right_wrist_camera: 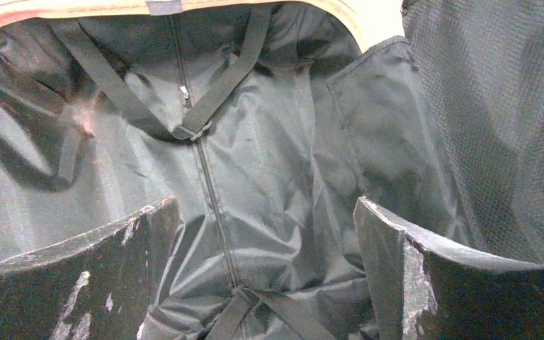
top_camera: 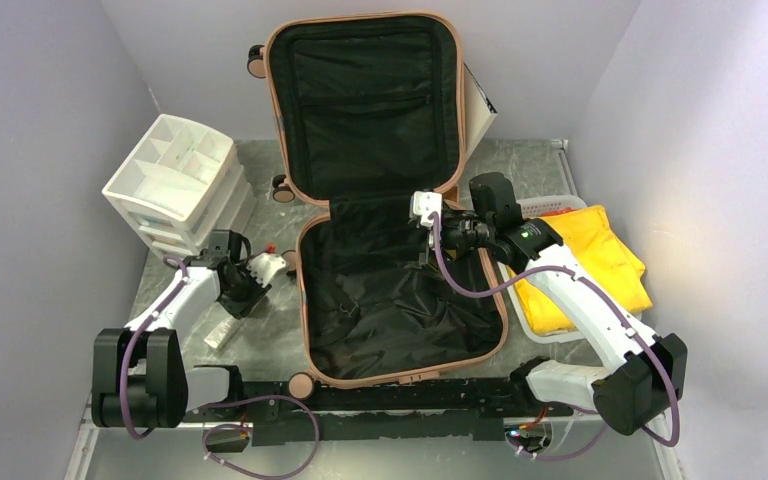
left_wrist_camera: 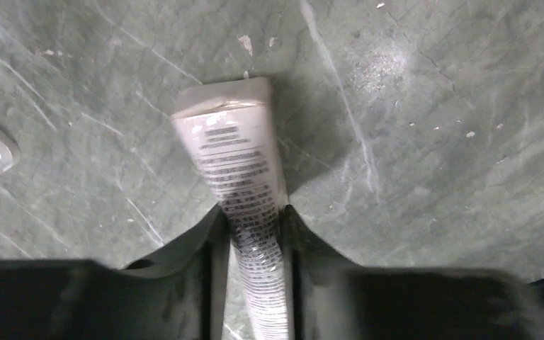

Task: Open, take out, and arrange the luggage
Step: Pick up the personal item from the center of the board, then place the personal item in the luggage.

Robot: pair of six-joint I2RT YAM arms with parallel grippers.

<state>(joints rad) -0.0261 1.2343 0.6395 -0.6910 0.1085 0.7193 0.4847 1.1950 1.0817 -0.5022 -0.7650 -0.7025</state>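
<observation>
Nearest, the left fingers point(left_wrist_camera: 184, 283) were clenched on one white tube point(left_wrist_camera: 230, 149) low over the surface point(left_wrist_camera: 432, 142). The right fingers point(right_wrist_camera: 106, 283) stood released above the black lining. The one luggage point(top_camera: 390, 320) lay open mid-surface, its lid raised behind. Its shell seemed stiff, bulky and smooth, so the rim looked best for holding.

Salmon-pink hard-shell luggage point(top_camera: 390, 320) lies open at centre, lid raised at rear, black lining showing, wheels at left
</observation>
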